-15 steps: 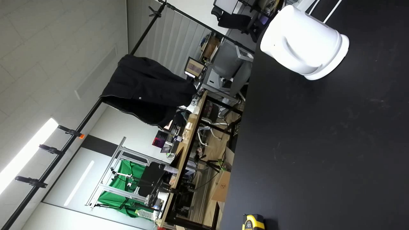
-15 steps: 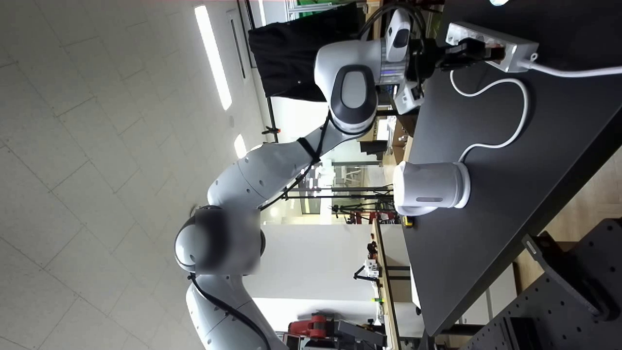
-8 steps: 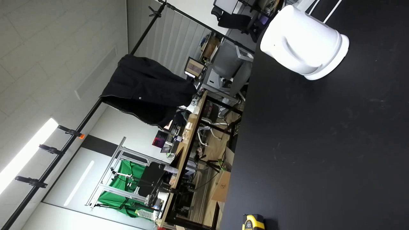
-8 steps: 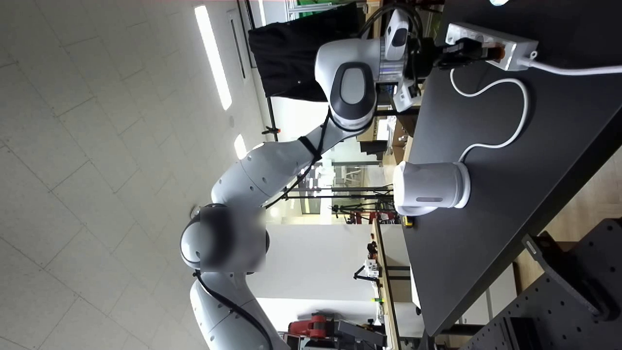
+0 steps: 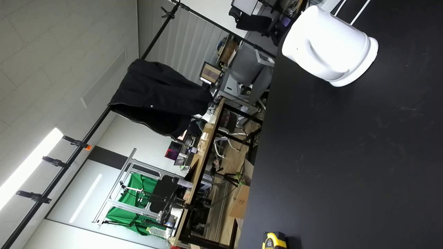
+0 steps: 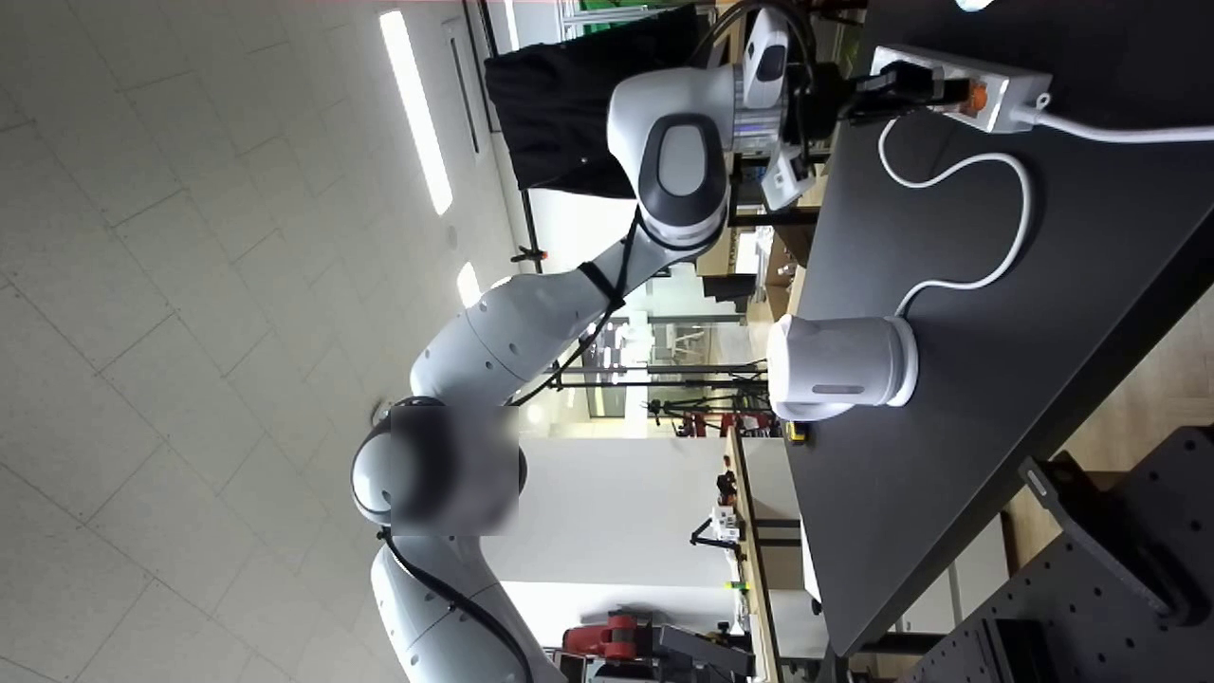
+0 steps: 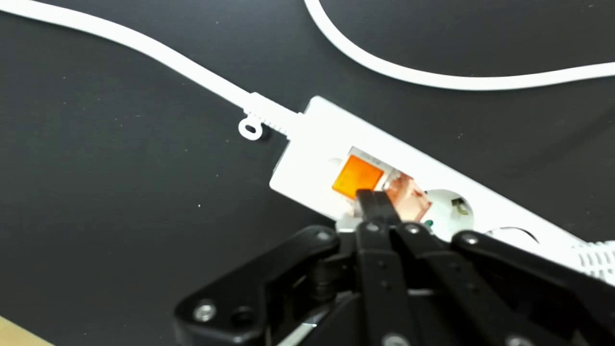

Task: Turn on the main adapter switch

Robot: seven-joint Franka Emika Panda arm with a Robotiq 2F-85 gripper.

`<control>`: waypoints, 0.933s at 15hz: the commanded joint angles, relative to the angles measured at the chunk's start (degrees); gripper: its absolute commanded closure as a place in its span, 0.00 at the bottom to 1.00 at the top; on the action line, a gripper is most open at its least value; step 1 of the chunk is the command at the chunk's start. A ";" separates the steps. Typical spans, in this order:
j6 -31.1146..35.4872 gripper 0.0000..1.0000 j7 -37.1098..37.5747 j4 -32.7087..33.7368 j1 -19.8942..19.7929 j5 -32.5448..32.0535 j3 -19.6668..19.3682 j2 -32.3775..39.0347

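Observation:
The adapter is a white power strip (image 6: 1029,87) on the black table; it also fills the middle of the wrist view (image 7: 317,139). Its main switch (image 7: 358,177) is a bright orange square near the cable end, seen also in an exterior view (image 6: 979,98). A reddish translucent patch (image 7: 408,197) lies beside it on the strip. My gripper (image 7: 375,198) has its fingertips together with nothing between them. In the wrist view the tips cover one corner of the orange switch; I cannot tell whether they touch it. In an exterior view the gripper (image 6: 956,92) is right at the switch.
A white kettle (image 6: 844,365) stands on the table (image 6: 948,455), also seen in an exterior view (image 5: 328,45). Its white cord (image 6: 1026,213) curves towards the strip. The strip's thick cable (image 6: 1129,137) runs off the other way. A yellow tape measure (image 5: 274,241) lies near the table edge.
My gripper has drawn back slightly, up and left in an exterior view, uncovering more of the switch. The switch looked dull brown and is now bright orange. The strip has shifted slightly.

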 commanded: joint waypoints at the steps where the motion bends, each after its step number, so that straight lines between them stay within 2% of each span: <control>1: -2.98 1.00 2.15 3.56 -1.04 -0.19 -0.20 1.88; 7: -5.29 1.00 2.46 5.71 -2.05 0.15 -0.21 3.19; 14: -3.66 1.00 2.21 4.38 -2.87 2.24 0.79 3.33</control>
